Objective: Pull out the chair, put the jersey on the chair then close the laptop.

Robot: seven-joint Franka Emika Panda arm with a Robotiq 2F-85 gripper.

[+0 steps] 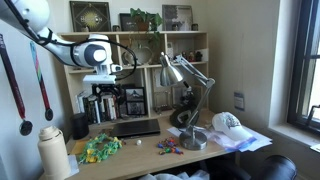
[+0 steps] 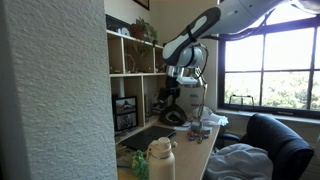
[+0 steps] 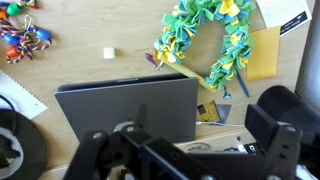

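Observation:
The black laptop (image 1: 135, 127) lies flat on the desk with its lid down; it also shows in an exterior view (image 2: 150, 136) and as a grey slab in the wrist view (image 3: 125, 105). My gripper (image 1: 104, 88) hangs above it in front of the shelf, also seen in an exterior view (image 2: 184, 84). In the wrist view the gripper (image 3: 190, 150) is open and empty. The pale grey-white jersey (image 2: 245, 160) lies bunched on the black chair (image 2: 280, 140), which stands off the desk's front edge. In an exterior view only part of the chair (image 1: 278, 168) shows.
A silver desk lamp (image 1: 188, 95) stands beside the laptop, with a white cap (image 1: 228, 123) further along. A green and yellow garland (image 3: 210, 40) and a white bottle (image 1: 55, 152) sit on the desk. The shelf unit (image 1: 150, 60) stands behind, and a window (image 2: 270, 70) at the side.

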